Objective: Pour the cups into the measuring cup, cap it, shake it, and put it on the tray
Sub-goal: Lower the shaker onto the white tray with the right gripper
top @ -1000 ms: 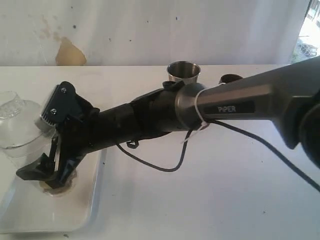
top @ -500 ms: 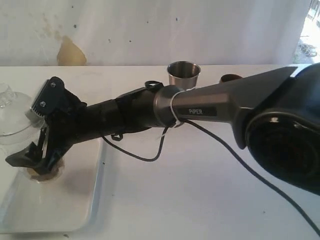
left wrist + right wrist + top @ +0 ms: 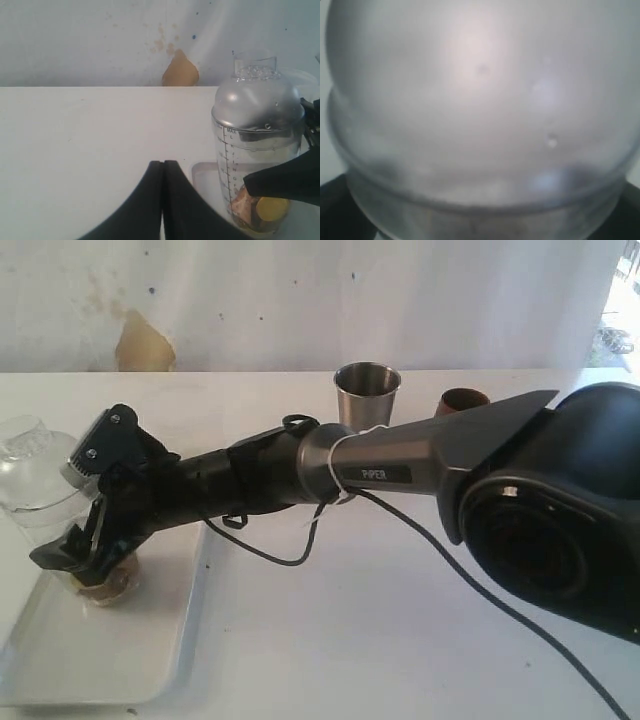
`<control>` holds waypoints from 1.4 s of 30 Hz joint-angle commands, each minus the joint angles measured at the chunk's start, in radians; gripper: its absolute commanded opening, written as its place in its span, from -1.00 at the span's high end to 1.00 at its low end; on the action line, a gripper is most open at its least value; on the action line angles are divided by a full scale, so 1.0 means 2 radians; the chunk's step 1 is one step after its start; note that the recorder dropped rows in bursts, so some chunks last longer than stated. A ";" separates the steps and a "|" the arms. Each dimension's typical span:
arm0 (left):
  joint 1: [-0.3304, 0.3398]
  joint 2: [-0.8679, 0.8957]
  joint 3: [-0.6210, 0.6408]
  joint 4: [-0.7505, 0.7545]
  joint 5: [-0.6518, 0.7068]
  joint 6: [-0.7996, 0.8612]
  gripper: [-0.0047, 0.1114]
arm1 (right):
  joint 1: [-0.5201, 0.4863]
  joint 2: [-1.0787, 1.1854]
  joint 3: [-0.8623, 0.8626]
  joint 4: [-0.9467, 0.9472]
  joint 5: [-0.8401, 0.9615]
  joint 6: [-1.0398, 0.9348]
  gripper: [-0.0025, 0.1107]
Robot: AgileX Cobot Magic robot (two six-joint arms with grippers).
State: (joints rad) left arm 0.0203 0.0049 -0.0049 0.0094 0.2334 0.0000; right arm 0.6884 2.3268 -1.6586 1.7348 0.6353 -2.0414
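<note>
The measuring cup (image 3: 48, 522), clear with a dome lid (image 3: 30, 472) on it and brown and yellow bits at its bottom, is upright over the far left part of the white tray (image 3: 110, 660). My right gripper (image 3: 72, 562) has reached across and is shut on its lower body. One black finger (image 3: 285, 180) crosses the cup (image 3: 250, 155) in the left wrist view. The foggy lid (image 3: 480, 100) fills the right wrist view. The steel tumbler (image 3: 367, 395) and the wooden cup (image 3: 462, 400) stand at the back. My left gripper (image 3: 163, 164) is shut and holds nothing.
The right arm's black forearm and a loose cable (image 3: 280, 555) stretch across the middle of the white table. A brown stain (image 3: 140, 345) marks the back wall. One corner of the tray (image 3: 202, 172) shows beside the left gripper.
The right arm has carried the capped measuring cup lower and a little farther back over the tray. Its grip has stayed the same. The tumbler and wooden cup have not moved.
</note>
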 commanded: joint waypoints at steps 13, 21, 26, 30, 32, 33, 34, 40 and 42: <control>-0.003 -0.002 0.002 0.000 0.000 0.000 0.92 | 0.004 -0.005 -0.002 0.005 0.021 -0.023 -0.70; -0.003 -0.002 0.002 0.000 0.000 0.000 0.92 | 0.004 -0.005 -0.002 0.005 0.020 -0.024 -0.74; -0.003 -0.002 0.002 0.000 0.000 0.000 0.92 | 0.004 -0.005 -0.002 0.005 0.020 -0.024 -0.74; -0.003 -0.002 0.002 0.000 0.000 0.000 0.92 | 0.004 -0.006 -0.002 0.005 0.020 -0.024 -0.74; -0.003 -0.002 0.002 0.000 0.000 0.000 0.92 | 0.004 -0.007 -0.002 0.005 0.020 -0.024 -0.74; -0.003 -0.002 0.002 0.000 0.000 0.000 0.92 | 0.004 -0.009 -0.002 0.005 0.020 -0.022 -0.74; -0.003 -0.002 0.002 0.000 0.000 0.000 0.92 | 0.004 -0.010 -0.002 0.005 0.021 -0.022 -0.74; -0.003 -0.002 0.002 0.000 0.000 0.000 0.92 | -0.001 -0.016 -0.002 0.000 0.020 -0.006 -0.74; -0.003 -0.002 0.002 0.000 0.000 0.000 0.92 | -0.009 -0.016 -0.002 -0.008 0.021 0.009 -0.74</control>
State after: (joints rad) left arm 0.0203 0.0049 -0.0049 0.0094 0.2334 0.0000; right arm 0.6923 2.3071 -1.6622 1.7382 0.6678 -2.0574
